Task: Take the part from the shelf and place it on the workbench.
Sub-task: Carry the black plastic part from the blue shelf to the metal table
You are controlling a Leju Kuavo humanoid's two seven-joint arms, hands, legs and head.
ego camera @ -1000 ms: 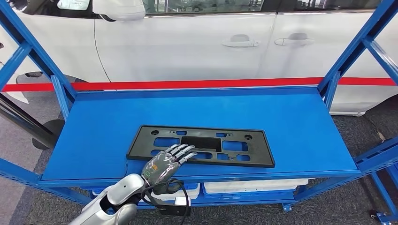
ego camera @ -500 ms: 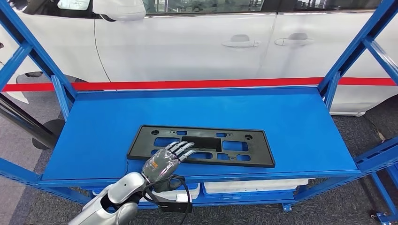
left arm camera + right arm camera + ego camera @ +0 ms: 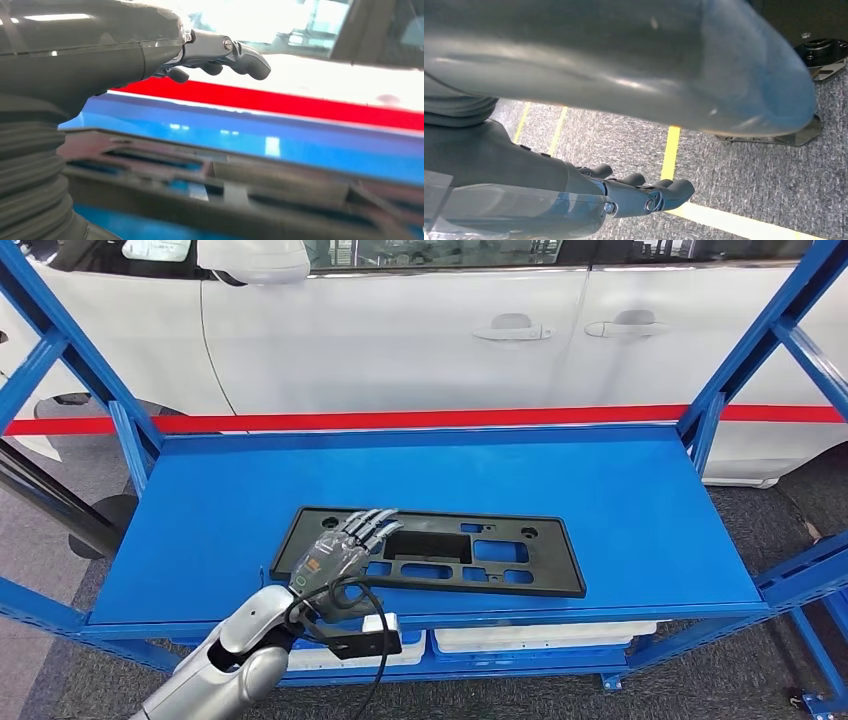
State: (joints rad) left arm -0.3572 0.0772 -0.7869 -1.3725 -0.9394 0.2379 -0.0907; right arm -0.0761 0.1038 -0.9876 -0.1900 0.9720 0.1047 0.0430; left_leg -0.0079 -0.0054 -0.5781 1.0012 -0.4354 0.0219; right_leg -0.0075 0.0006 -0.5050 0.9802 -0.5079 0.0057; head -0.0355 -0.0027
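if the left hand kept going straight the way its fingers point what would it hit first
Probably the white car beyond the shelf: the left hand hangs low over the black plastic part's near-left portion, fingers aimed across it toward the shelf's back. Its height above the part is unclear.

Left arm [image 3: 225, 660] enters from lower left of head view, silver, angled up and right. Left hand [image 3: 340, 550] at lower centre-left of frame, palm down, fingers [image 3: 372, 523] stretched forward and apart, holding nothing. In left wrist view, left hand fingers [image 3: 240, 55] reach toward upper centre, slightly bent. Right hand [image 3: 624, 195] at lower centre of right wrist view, fingers loosely curled, empty, hanging.
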